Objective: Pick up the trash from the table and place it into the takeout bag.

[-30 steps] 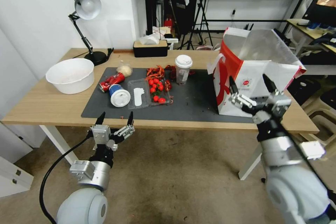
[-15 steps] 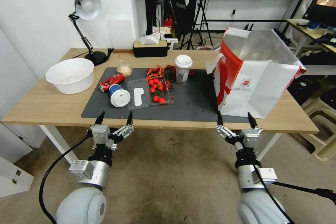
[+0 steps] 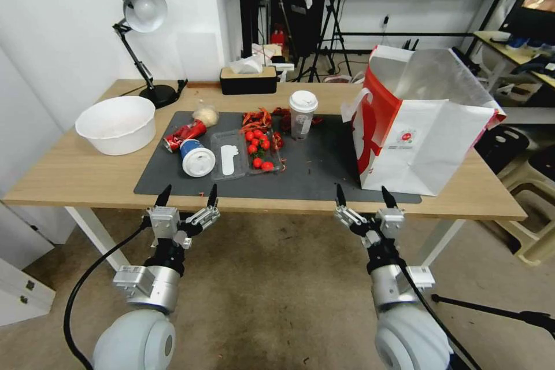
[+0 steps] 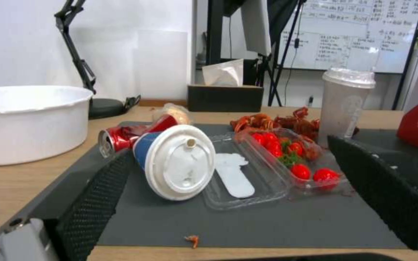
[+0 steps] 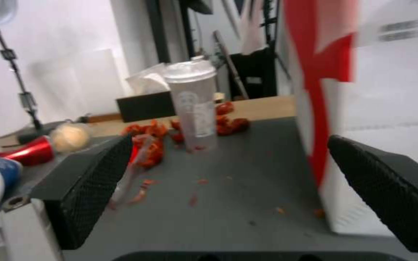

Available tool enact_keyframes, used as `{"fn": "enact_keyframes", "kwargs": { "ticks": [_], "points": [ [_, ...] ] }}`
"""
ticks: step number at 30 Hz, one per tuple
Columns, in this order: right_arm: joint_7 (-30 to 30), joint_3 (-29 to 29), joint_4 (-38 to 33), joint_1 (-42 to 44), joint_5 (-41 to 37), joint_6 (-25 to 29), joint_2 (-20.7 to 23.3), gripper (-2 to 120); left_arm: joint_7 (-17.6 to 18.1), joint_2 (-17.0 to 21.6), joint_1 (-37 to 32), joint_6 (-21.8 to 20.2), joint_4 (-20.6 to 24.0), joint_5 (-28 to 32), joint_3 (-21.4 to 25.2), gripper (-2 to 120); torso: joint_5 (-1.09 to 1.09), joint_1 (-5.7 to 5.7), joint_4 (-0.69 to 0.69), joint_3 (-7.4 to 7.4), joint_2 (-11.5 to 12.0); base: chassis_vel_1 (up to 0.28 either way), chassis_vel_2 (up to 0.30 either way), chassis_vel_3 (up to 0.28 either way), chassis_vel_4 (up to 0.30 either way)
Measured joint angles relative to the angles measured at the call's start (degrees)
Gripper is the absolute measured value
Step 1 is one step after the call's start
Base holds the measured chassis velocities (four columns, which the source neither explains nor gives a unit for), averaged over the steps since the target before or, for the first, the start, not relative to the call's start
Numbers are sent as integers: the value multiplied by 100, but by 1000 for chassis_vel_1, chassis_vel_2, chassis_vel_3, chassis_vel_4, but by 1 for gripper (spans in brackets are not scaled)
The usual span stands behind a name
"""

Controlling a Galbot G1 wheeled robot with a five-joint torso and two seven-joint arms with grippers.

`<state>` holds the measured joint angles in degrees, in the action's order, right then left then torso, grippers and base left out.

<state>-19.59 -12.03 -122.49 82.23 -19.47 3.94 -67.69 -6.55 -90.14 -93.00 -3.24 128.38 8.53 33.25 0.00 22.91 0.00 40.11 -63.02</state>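
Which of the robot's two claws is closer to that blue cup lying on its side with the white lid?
The left. The left gripper hangs open at the table's near edge, just in front of the blue white-lidded cup. The right gripper, open too, sits farther along, before the white-and-red paper takeout bag.

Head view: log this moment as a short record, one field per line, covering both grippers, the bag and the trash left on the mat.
left gripper: open, empty, at the table's near edge
right gripper: open, empty, at the near edge, in front of the bag
takeout bag: upright, mouth open, at the mat's right end
blue cup: on its side, lid toward the robot
soda can: crushed, lying behind the blue cup
paper ball: beside the can
coffee cup: upright on the mat
table: light wood
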Motion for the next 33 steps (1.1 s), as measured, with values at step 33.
{"fn": "enact_keyframes", "kwargs": {
  "ticks": [33],
  "points": [
    [-1790,2545,3751,-5357,-2063,-1254,-410,100,13,-71,88,122,-188,-48,24,100,0,1,-1,0,1,0,0,0,0]
  ]
}}
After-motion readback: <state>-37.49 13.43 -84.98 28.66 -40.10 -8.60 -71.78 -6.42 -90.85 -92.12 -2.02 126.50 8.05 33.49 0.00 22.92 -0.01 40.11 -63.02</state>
